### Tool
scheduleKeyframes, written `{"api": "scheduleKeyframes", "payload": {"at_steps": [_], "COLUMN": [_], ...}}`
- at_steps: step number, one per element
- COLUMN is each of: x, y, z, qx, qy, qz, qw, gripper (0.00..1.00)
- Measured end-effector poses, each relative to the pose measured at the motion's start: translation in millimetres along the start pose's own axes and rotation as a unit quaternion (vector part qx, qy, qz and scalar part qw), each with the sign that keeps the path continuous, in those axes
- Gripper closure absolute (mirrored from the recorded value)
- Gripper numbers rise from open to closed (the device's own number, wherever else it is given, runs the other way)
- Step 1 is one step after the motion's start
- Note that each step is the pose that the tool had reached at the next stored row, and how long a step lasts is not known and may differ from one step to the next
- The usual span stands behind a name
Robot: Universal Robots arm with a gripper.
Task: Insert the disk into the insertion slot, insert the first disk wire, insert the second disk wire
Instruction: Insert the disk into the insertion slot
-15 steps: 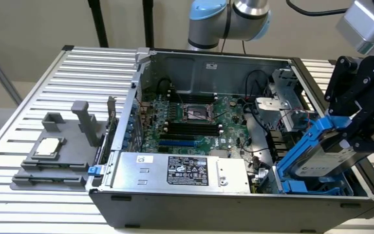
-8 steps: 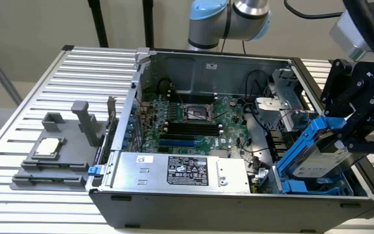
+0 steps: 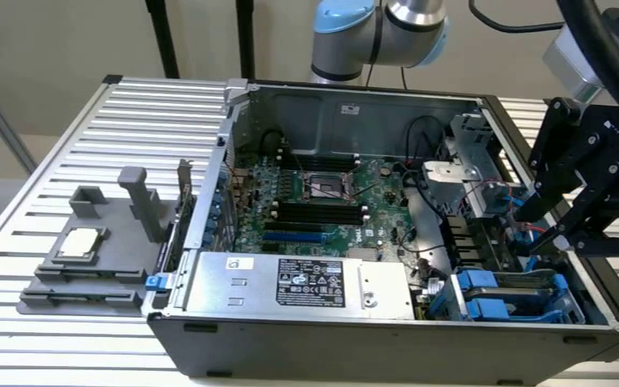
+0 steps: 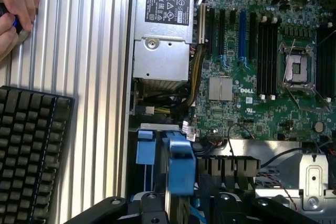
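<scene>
I cannot tell if the gripper (image 3: 538,232) grips the disk (image 4: 181,169) between its jaws; keep it square to the insertion slot (image 3: 503,292).

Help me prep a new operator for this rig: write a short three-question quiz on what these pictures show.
1. True or false: the computer case is open, with its motherboard exposed.
2. What lies on the ribbed table beside the case? A) keyboard B) mug C) screwdriver
3. Fill in: the insertion slot has rails coloured ____.
Key: 1 true; 2 A; 3 blue.
</scene>
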State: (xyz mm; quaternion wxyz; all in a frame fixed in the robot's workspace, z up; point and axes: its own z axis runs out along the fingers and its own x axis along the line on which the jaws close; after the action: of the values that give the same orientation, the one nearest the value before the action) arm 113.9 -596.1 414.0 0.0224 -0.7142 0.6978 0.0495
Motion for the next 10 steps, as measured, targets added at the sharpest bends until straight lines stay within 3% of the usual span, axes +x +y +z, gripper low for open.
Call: {"api": "scheduleKeyframes", "payload": {"at_steps": [10], "x": [-1.1], "y": [-8.2], "z": [0.9], "qx": [0.0000], "qy": [0.0000], "qz": [0.000], "qw": [1.0000], "gripper": [0.61]}}
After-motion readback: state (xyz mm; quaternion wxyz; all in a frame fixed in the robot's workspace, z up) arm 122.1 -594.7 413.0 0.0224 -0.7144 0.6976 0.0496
